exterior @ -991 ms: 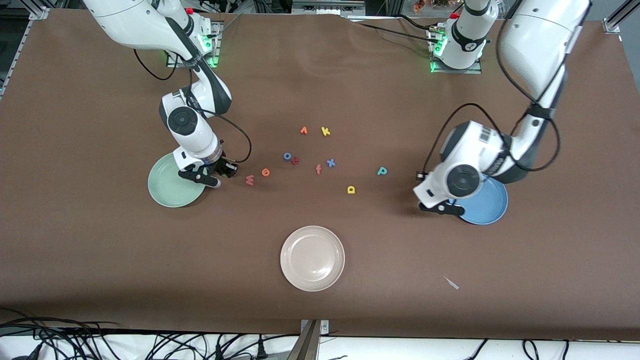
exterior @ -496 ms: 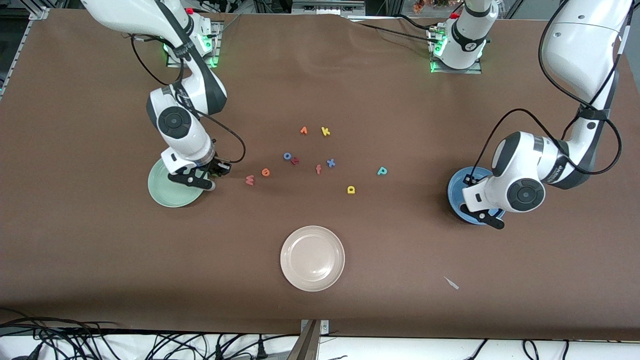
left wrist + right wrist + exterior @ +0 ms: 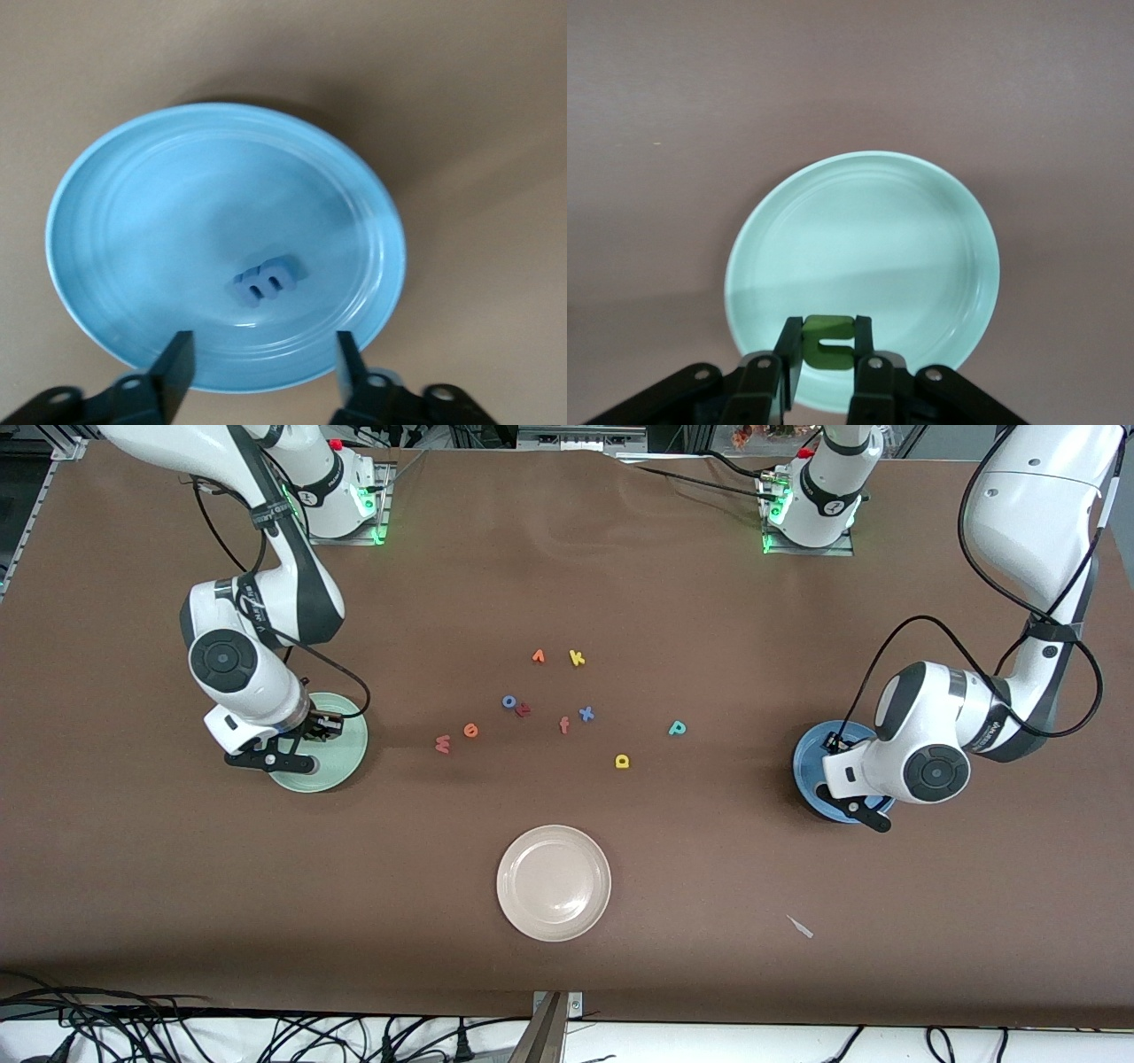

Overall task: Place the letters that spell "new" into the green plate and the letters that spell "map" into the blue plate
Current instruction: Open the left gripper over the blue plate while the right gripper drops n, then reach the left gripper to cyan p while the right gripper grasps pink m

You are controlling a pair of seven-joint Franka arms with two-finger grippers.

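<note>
- Your right gripper [image 3: 827, 354] hangs over the round pale mint-green shallow plate [image 3: 347, 755], fingers pinched on the small olive-green foam letter n [image 3: 827, 340].
- The letter sits above the inside of the plate, within the rim; letting go here would likely drop it into the plate.
- Your left gripper [image 3: 261, 372] hovers over the round medium-blue shallow plate [image 3: 106, 168] with fingers spread wide and empty; the small blue foam letter m [image 3: 266, 281] lies in the plate below them.
- The salmon-red w [image 3: 442, 744] and orange e [image 3: 470, 731] lie on the brown table toward the right arm's end.
- The teal-green p [image 3: 677, 728] and yellow a [image 3: 622, 761] lie toward the left arm's end.
</note>
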